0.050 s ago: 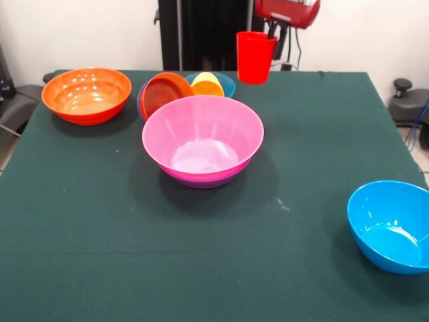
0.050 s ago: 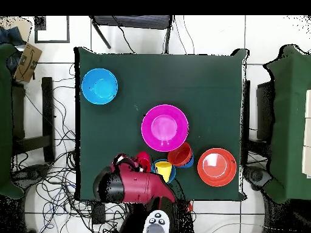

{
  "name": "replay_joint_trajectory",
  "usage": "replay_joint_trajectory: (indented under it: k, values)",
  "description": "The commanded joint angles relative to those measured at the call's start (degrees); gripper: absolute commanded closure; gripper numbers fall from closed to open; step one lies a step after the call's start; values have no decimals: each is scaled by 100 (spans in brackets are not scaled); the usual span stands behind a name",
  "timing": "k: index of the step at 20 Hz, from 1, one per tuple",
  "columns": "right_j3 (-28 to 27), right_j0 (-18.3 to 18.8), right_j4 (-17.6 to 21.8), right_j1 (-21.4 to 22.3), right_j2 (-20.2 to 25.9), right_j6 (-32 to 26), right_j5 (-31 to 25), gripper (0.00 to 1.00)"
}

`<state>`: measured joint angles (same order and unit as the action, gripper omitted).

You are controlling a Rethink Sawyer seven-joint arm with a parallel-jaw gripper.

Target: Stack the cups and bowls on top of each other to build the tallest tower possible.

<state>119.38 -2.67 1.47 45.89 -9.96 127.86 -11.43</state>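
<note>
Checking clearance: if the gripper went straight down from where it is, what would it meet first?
Probably bare table: the gripper, holding the red cup, hangs beside the small blue bowl, though depth is unclear.

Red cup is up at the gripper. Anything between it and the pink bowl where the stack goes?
Not directly. The red cup hangs at the table's far edge. Beside the direct path to the pink bowl sits a cluster: a tilted small orange bowl and a yellow cup in a blue bowl. Lifting over looks clear.

Cups: two. Bowls: six clearly countable; possible seventh, cannot tell.
</note>
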Motion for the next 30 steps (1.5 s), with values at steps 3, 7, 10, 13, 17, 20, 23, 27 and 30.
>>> replay_joint_trajectory:
  k: [3,7,10,13,17,20,23,27,30]
  values:
    - [-878,311,284,-483,520,3,-22,100]
    - [-1084,438,288,-563,514,-20,-45,100]
    - [-1175,550,287,-566,582,-73,-145,100]
    - [-1293,644,322,-714,648,-127,-164,100]
    - [-1383,626,472,-1220,568,-100,103,100]
    - [-1482,569,546,-1614,492,3,417,100]
    - [-1561,563,592,-1903,473,80,643,100]
    - [-1707,557,626,-2169,451,139,815,100]
    - [-1828,530,603,-2340,411,192,951,100]
